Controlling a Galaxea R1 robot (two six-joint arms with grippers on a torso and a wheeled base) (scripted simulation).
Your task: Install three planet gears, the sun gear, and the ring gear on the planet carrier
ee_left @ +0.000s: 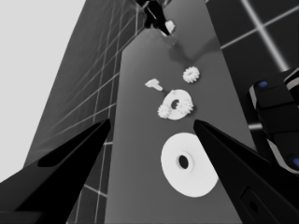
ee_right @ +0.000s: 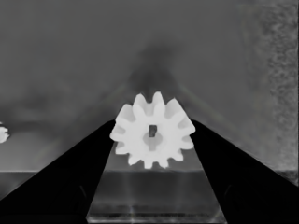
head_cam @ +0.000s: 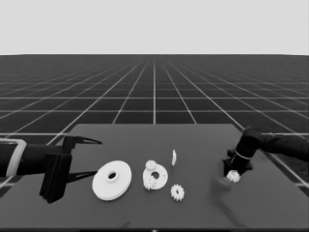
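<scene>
Right end effector [head_cam: 233, 175] at desk's [head_cam: 203, 208] 3 o'clock end, fingers clamped on a gear [ee_right: 153, 130]; only right wrist view shows the contact. Left end effector [head_cam: 89, 157] parked wide open at 9 o'clock. Smaller round part [head_cam: 159, 176] centre, two gears on it.

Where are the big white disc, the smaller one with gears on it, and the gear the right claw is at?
larger round part [head_cam: 104, 185]: head view, flat face.
smaller round part [head_cam: 161, 178]: head view, bare rim.
gear [ee_right: 152, 130]: right wrist view, centre hub, between the right gripper's fingers.
</scene>
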